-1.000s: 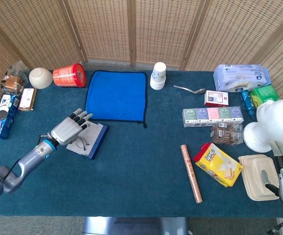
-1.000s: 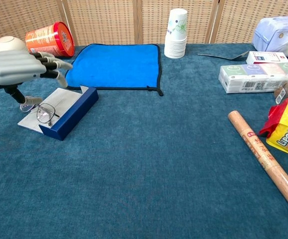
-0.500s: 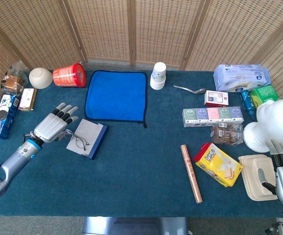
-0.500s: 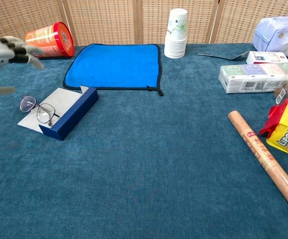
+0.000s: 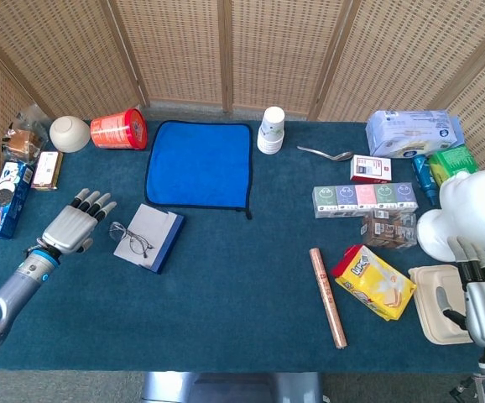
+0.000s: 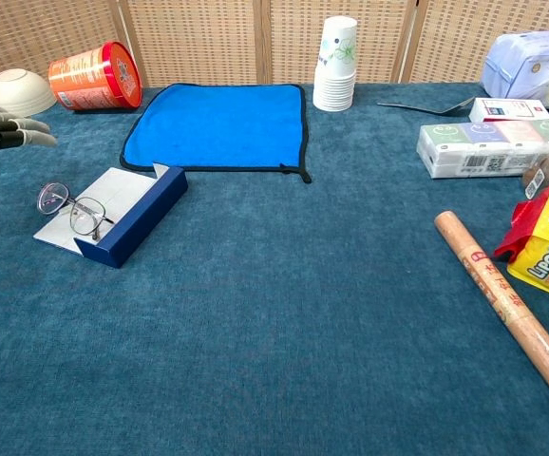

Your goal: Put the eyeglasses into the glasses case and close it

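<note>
Blue cloth (image 5: 199, 164) at 12 o'clock on the worktop (image 5: 242, 319); open case (image 5: 151, 237) at its 7 o'clock, glasses (image 5: 130, 238) lying across case's left edge; left hand (image 5: 72, 229) at 9 o'clock of glasses, fingers spread, empty; right hand (image 5: 482, 306) fingers apart, empty.

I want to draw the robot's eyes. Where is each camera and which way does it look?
Head view: sits high, looking steeply down on the whole table; shows the left hand with its forearm and the right hand.
Chest view: sits low, looking across the table toward the wicker screen; only the left hand's fingertips show at the edge.
Both share the eyeglasses, glasses case, blue cloth and paper cups.
</note>
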Available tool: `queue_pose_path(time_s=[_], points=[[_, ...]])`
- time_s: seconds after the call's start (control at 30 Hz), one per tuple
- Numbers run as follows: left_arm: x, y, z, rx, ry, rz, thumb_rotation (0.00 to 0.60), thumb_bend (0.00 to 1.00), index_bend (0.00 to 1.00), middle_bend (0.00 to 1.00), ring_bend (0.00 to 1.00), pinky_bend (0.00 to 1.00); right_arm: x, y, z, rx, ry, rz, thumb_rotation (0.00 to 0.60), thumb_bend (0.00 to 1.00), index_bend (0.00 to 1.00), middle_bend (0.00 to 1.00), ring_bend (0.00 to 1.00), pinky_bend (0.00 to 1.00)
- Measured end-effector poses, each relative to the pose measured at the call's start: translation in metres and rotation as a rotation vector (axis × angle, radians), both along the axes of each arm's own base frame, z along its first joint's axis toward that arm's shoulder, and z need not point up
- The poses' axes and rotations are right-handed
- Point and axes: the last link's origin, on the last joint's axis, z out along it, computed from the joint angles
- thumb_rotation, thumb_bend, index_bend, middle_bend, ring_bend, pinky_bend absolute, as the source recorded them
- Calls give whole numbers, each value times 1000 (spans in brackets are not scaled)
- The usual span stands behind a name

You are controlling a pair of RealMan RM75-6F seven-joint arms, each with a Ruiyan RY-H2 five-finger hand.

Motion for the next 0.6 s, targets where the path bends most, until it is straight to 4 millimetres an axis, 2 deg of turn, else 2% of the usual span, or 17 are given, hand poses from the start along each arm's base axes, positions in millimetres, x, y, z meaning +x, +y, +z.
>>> queue_pose_path(time_s=[0.33, 0.6], points=[[15, 16, -16, 4, 49, -35, 600, 269, 0, 0, 0, 0, -3, 6, 4, -18, -1, -17, 600, 404, 0, 77, 92, 284], [18, 26, -23, 2, 76, -49, 600, 270, 0, 0, 0, 0, -6, 12, 6, -33, -3, -31, 600, 404, 0, 76, 92, 284]])
